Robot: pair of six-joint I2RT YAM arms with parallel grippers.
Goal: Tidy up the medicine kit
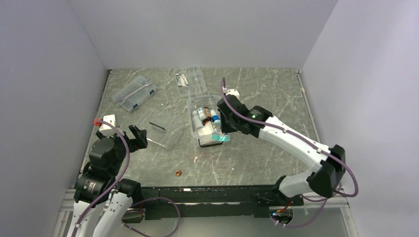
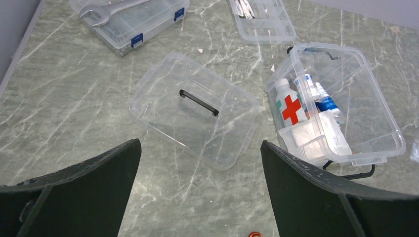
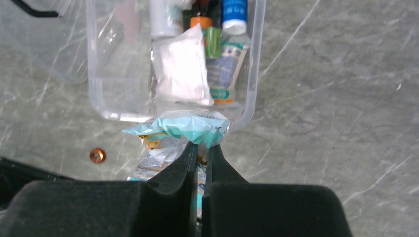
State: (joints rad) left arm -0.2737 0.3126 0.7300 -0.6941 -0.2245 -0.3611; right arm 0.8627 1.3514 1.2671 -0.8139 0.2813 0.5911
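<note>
The right tool is clamped tight on a crumpled teal-and-white packet, holding it at the near rim of the kit (in the wrist view the packet's top edge overlaps that rim; whether the two touch I cannot tell). The kit stands open near the middle of the surface, with bottles, one marked with a red cross, and a white pouch inside. Its lid lies flat just beside it on the left, dark handle up. The left tool hangs over the surface near that lid, jaws spread wide, gripping nothing. Farther back lie a flat case with blue latches, a wrench on or in it, and a clear tray. A small copper disc lies near the front edge.
</note>
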